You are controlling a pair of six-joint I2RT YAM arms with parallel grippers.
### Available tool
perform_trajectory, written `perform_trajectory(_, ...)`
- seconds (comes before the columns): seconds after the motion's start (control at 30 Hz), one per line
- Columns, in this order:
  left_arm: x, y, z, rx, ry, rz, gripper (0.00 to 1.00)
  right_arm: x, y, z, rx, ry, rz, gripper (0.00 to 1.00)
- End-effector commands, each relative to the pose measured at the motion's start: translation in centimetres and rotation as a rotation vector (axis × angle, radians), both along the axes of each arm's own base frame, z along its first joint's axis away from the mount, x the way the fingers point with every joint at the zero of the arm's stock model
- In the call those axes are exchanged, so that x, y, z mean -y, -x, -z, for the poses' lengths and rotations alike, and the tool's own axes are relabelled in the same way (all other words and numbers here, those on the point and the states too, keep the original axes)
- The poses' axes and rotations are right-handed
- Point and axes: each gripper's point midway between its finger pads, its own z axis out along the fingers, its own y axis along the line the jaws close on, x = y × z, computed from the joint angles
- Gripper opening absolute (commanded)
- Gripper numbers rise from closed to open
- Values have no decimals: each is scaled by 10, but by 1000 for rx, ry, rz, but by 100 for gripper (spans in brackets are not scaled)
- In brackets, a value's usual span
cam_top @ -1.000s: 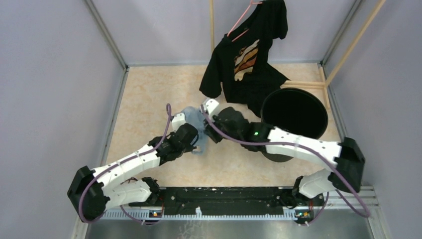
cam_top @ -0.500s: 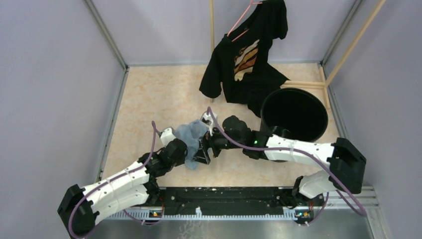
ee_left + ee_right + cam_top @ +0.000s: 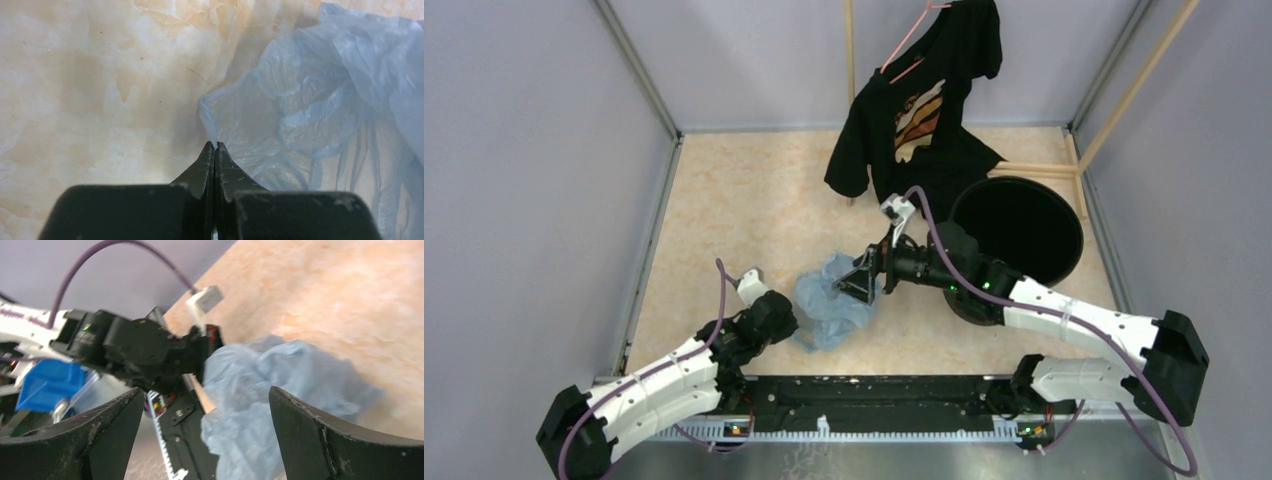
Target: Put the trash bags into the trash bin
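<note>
Trash bag (image 3: pixel 829 305) lies crumpled on the table (image 3: pixel 724 200), apart from the trash bin (image 3: pixel 1024 230); left gripper (image 3: pixel 215 146) pressed closed at its edge, perhaps pinching film; right gripper (image 3: pixel 205 390) gapes wide over it; best to bite deep into the bunch

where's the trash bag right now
Top view: the trash bag lies crumpled near table centre, between the left gripper and right gripper, left of the trash bin.

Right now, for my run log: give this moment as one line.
left gripper shut on bag edge | right gripper open over bag | bag on table, outside bin
</note>
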Motion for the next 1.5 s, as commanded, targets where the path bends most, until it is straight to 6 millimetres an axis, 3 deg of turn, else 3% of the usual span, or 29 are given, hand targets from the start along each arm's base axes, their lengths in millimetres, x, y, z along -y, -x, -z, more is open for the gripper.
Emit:
perform_trajectory(0.0,-5,1,4,-3,27,-51,0,29,-30,-8,24,-13,156,94)
perform_trajectory(0.17,-8,4,9,-10,36,-67,0,46,-54,12,77,123,260,93)
perform_trajectory(0.33,-6,4,7,-4,51,-62,0,32,-36,42,207,276,0,78)
perform_trajectory(0.43,-5,4,5,0,53,-59,0,33,-35,46,281,316,-49,76)
perform_trajectory(0.57,-2,1,-4,17,54,-39,0,37,-19,50,395,400,-144,75)
perform_trajectory(0.77,-3,-5,-16,54,28,-24,0,41,9,63,530,536,-192,83)
perform_trajectory(0.93,-1,-8,-26,92,36,0,0,55,1,76,582,650,-150,98)
perform_trajectory(1.03,-1,-8,-31,115,37,16,0,69,-8,80,619,718,-114,99)
perform_trajectory(1.2,-4,-8,-40,158,47,30,0,84,-8,98,716,842,-221,99)
perform_trajectory(1.4,-5,-8,-43,200,72,34,0,69,20,100,907,722,-500,96)
perform_trajectory(1.47,-4,-8,-43,206,74,39,0,65,19,101,949,709,-516,93)
